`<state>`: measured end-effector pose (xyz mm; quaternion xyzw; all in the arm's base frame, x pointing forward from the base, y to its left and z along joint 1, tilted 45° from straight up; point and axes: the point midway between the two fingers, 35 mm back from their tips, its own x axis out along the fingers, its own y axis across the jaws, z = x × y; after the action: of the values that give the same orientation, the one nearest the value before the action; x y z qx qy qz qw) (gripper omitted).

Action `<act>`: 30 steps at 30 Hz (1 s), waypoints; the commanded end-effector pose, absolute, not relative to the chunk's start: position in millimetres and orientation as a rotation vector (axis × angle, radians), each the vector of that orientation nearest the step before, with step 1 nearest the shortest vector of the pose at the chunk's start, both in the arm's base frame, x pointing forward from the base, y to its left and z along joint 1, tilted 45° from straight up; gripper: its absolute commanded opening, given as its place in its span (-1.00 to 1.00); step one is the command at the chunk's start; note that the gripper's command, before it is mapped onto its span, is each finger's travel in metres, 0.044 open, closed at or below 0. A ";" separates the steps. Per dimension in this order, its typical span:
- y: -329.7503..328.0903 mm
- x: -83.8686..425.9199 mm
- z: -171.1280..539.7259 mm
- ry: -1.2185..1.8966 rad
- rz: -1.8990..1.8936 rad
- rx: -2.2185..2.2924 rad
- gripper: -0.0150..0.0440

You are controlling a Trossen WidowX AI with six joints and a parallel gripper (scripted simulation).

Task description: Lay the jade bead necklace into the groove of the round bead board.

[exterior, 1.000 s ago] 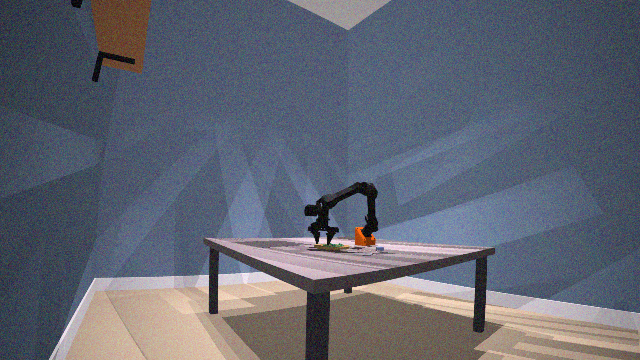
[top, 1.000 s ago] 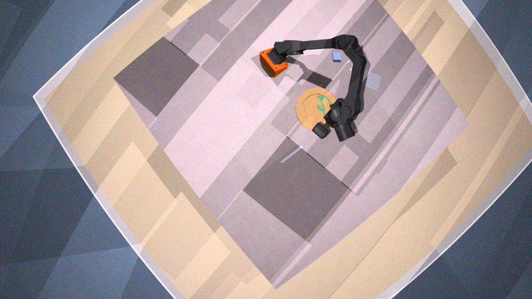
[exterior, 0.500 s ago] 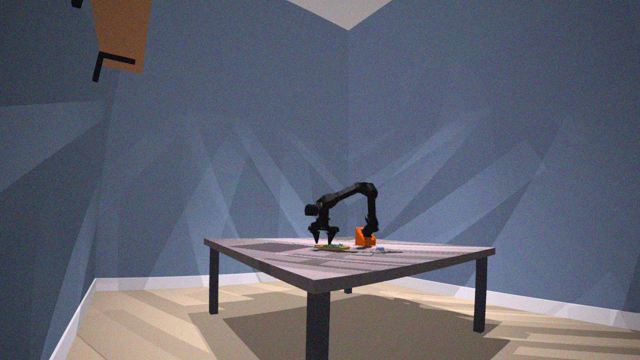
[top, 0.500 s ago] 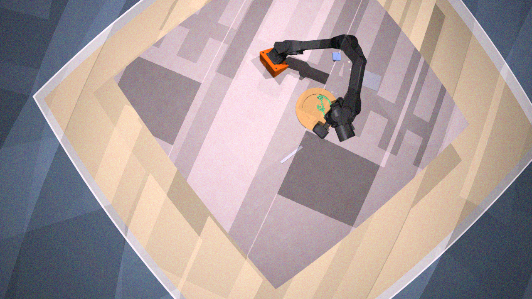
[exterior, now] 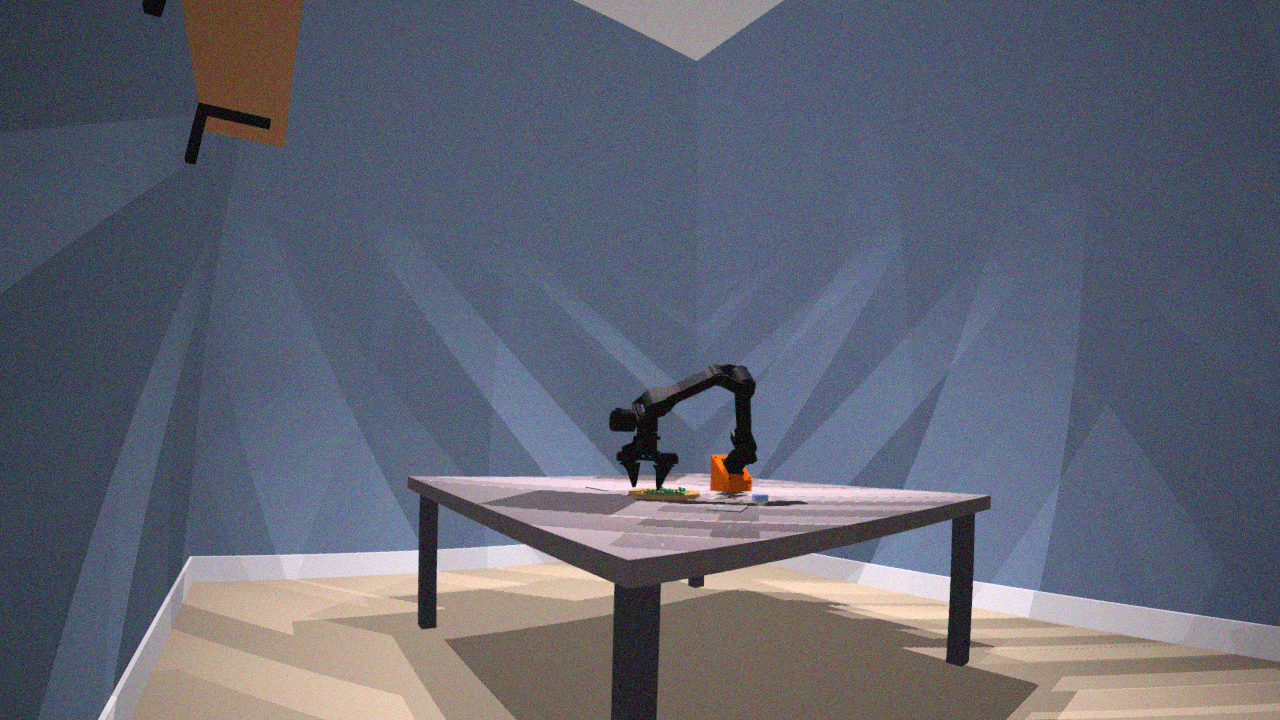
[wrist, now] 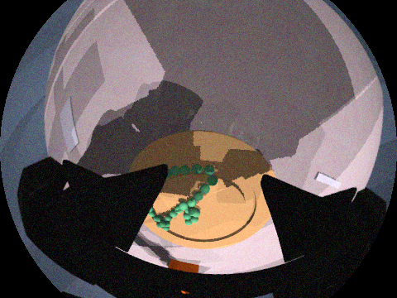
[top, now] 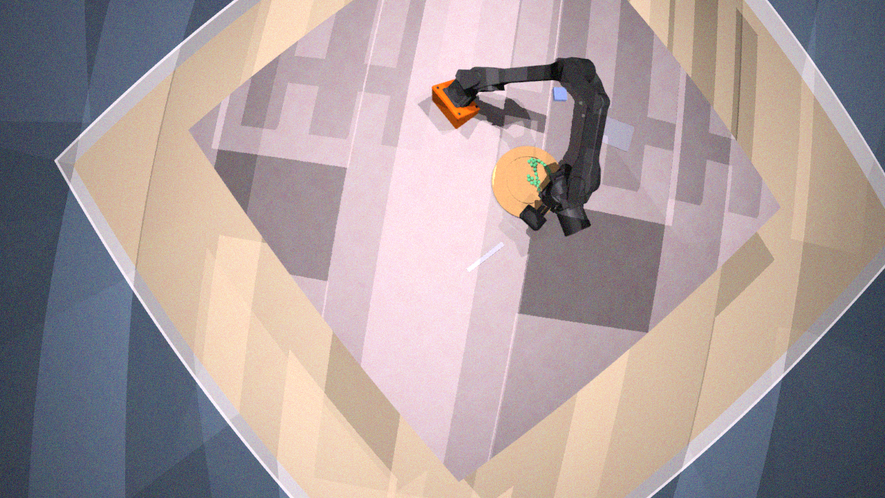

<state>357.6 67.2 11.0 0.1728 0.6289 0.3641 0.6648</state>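
The jade bead necklace lies bunched on the round bead board. In the wrist view a row of beads runs along the board's far side, bends sharply and runs back diagonally across the inside of the groove. A small clump sits inside the ring. The groove's near and right parts show no beads. Part of the necklace is hidden behind the left finger. My gripper is wide open, pointing down just above the board, with no beads held; the beads' bend shows between the fingertips.
A blue block and a pale flat sheet lie on the arm's side of the board. A white strip lies off the board's other side. The orange arm base stands beyond the board.
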 end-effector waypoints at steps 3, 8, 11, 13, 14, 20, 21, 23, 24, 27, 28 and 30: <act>52.0 344.9 28.4 1.570 0.563 0.658 0.56; 46.1 338.8 35.7 1.625 0.443 0.776 0.11; 46.1 338.8 35.7 1.625 0.443 0.776 -0.08; 47.0 338.8 34.8 1.625 0.443 0.776 -0.08; 49.0 338.7 32.8 1.625 0.443 0.776 -0.08; 51.9 340.5 29.5 1.615 0.447 0.769 -0.08; 52.3 340.5 29.1 1.615 0.447 0.769 -0.08; 53.6 340.3 27.8 1.616 0.446 0.769 -0.08; 54.5 340.2 26.9 1.616 0.446 0.770 -0.08; 57.8 339.8 23.6 1.617 0.446 0.771 -0.08; 58.9 339.6 22.4 1.618 0.446 0.771 -0.08; 61.2 339.3 20.2 1.619 0.446 0.772 -0.08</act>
<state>341.5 57.3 24.0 0.3302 0.6965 0.1937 0.6070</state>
